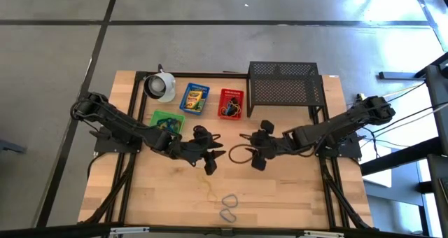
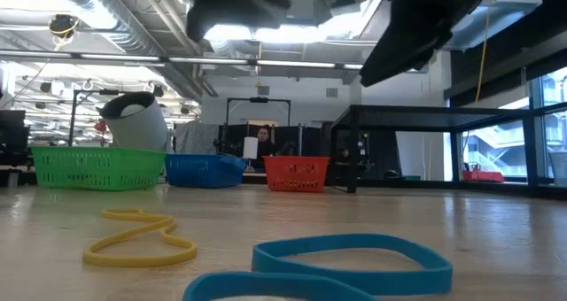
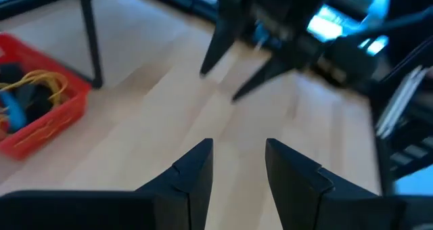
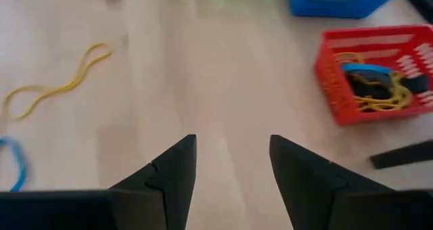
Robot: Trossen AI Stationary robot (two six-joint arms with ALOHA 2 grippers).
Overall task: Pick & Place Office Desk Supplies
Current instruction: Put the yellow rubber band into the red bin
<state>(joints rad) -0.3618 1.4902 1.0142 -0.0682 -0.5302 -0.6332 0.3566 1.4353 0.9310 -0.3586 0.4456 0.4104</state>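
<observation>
High view has both arms reaching in toward the middle of the worktop [image 1: 294, 196], left pincer [image 1: 210, 159] and right pincer [image 1: 253, 152] nose to nose with only a small gap between them, so the obvious risk is the two clipping each other if either swings across. Both pincers are open and empty; each wrist view shows bare wood between the parted fingers. The loose stuff left is a yellow rubber band [image 1: 208, 189] lying in a squiggle and a blue rubber band [image 1: 228, 206] near the front edge, both apart from either pincer. They're thin and flat on the wood, so I'd guess a grab could just slide over one or pinch air. The red basket [image 1: 231, 103] toward the back edge already has bands in it, next to a blue basket [image 1: 194, 98] and a green basket [image 1: 165, 119]. Low view is the one that shows how flat the bands lie, with the yellow one [image 2: 142, 237] and the blue one [image 2: 350, 255] right up front, but it crops the pincers to dark shapes overhead. Right wrist view shows the tangle inside the red basket [image 4: 369, 74], which the overhead shot can't resolve.
</observation>
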